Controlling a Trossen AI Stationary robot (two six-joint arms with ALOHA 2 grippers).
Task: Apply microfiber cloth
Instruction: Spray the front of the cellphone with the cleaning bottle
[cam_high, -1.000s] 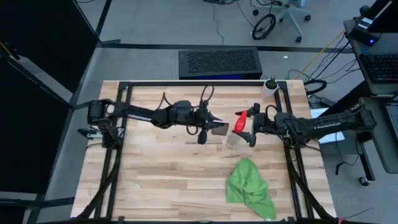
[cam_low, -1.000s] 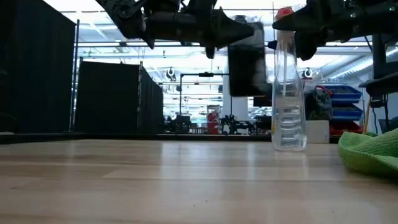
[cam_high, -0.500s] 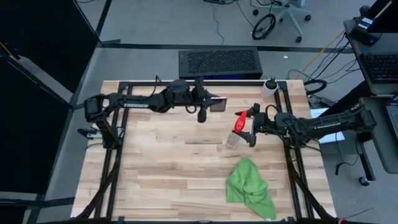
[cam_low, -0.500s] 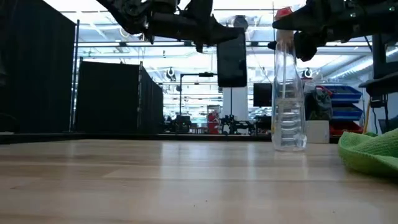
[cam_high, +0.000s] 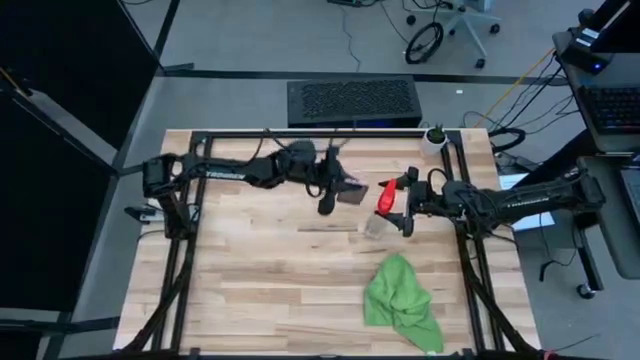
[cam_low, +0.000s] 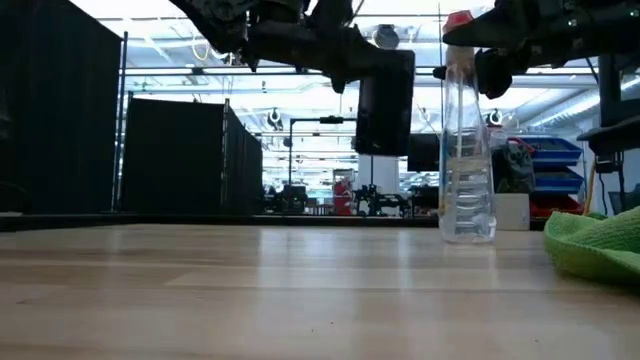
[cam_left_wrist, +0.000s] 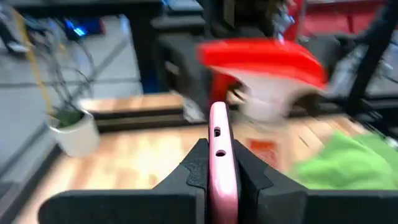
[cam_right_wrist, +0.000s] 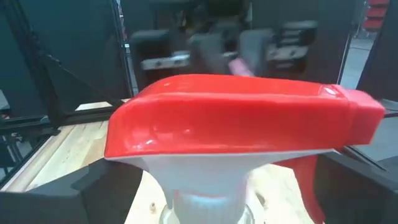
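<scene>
1. Left gripper (cam_left_wrist: 219, 177) is clamped on a phone (cam_high: 352, 192) with a pink edge, holding it up off the table (cam_high: 270, 270), far-centre of the board.
2. From the low camera, the phone (cam_low: 385, 102) hangs upright in the air, just left of the spray bottle (cam_low: 465, 150).
3. Right gripper (cam_high: 405, 205) is at the bottle's red nozzle (cam_right_wrist: 242, 121), bottle standing upright on the wood. Can't tell whether its fingers actually grip the bottle.
4. Microfiber cloth (cam_high: 402, 303) lies crumpled on the table, near-right part, well apart from both grippers and nearer to the viewer than the bottle (cam_high: 377, 222).
5. Low view catches only the cloth's edge (cam_low: 595, 245) at far right, flat on the wood, untouched.
6. Left wrist view: cloth (cam_left_wrist: 342, 165) shows beyond the phone edge (cam_left_wrist: 219, 155), beside the bottle.
</scene>
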